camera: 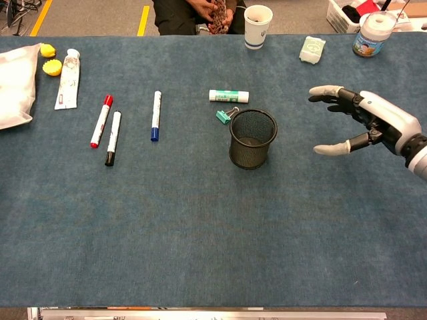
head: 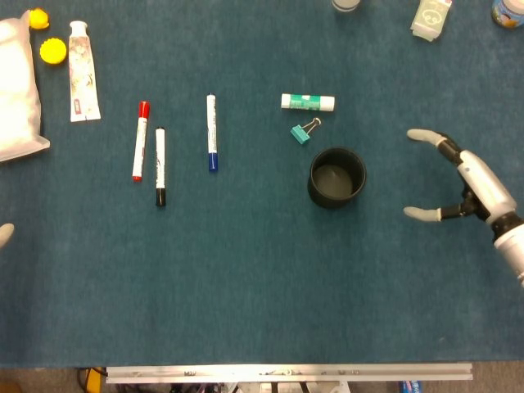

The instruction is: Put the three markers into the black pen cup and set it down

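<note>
Well, pen cup [camera: 253, 138] left of spread fingers [camera: 331, 148].

- The right hand [camera: 373, 123] stood with fingers spread and nothing held, with bare table [camera: 213, 233] between it and the black pen cup [camera: 253, 138].
- A green binder clip [camera: 225, 115] and a glue stick [camera: 229, 96] lay close behind the cup, on its far-left side.
- The red marker [camera: 101, 120] and black marker [camera: 113, 138] lay just beside each other; the blue marker [camera: 155, 115] lay apart, with open cloth on both sides.
- The table's near half was open.
</note>
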